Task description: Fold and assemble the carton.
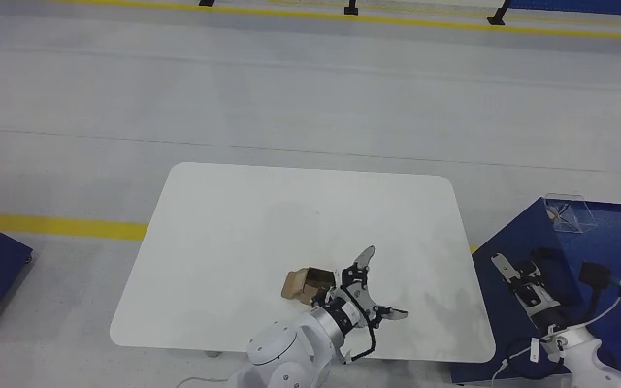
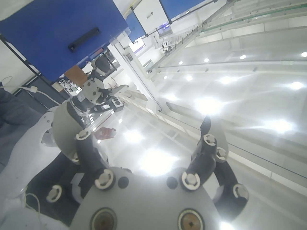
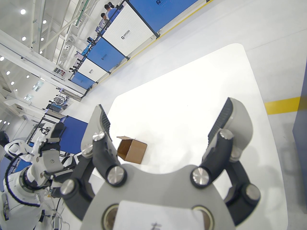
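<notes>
Spread wide and empty, the right gripper (image 3: 164, 104) hung past the right side of the white table (image 3: 182, 80), its ribbed pads (image 3: 223, 118) facing each other with nothing between them. Well away from it, beside the left gripper, the brown carton (image 3: 132, 150) lay on its side on the tabletop. Its body was already squared up into a box, and one end stood open with a flap sticking out. From the top view, the carton (image 1: 304, 283) sat close to the table's near edge, with the open left gripper just next to it. Over the near part of the table, the left gripper (image 2: 144, 132) pointed up toward the ceiling lights, its fingers also well apart and holding nothing. The work appeared to be at an early-to-middle stage: the body was formed, but the open end was not yet closed and neither tool had a hold on the box. The next move would probably call for the left gripper to steady or take a wall of the carton without crushing the light card. The loose flap could then be pressed in, likely with the other arm brought over to help.
</notes>
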`<act>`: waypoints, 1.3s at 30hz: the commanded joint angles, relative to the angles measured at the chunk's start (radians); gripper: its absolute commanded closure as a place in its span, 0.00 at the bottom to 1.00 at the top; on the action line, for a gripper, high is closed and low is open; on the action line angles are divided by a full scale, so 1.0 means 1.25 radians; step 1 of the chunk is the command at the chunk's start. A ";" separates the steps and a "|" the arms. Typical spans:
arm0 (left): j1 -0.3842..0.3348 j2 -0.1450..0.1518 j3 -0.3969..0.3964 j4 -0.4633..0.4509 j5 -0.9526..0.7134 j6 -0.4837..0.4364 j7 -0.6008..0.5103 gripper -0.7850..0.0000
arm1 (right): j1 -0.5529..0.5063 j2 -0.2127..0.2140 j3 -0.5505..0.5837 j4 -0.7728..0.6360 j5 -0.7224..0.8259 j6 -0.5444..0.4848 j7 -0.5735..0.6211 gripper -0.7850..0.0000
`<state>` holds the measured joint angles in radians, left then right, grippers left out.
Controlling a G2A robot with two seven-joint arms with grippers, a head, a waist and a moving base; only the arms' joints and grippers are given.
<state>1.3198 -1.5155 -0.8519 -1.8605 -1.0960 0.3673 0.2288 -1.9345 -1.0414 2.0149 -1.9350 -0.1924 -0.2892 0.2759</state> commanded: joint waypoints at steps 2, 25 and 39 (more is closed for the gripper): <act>0.000 0.000 0.000 0.000 0.000 0.000 0.002 0.00 | 0.000 0.000 0.000 0.000 0.000 0.000 0.000 0.00; 0.037 0.012 0.078 -0.212 0.275 0.318 0.336 0.00 | 0.155 0.004 -0.158 -0.045 -0.182 0.125 0.065 0.00; 0.067 -0.022 0.104 0.005 0.184 0.337 0.642 0.00 | 0.497 -0.033 -0.622 0.163 -0.518 0.212 0.098 0.00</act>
<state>1.4046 -1.5370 -0.7195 -1.8747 -0.8622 0.8049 1.0145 -1.3300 -1.0788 1.2693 -1.7516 -0.8230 -0.0279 0.4056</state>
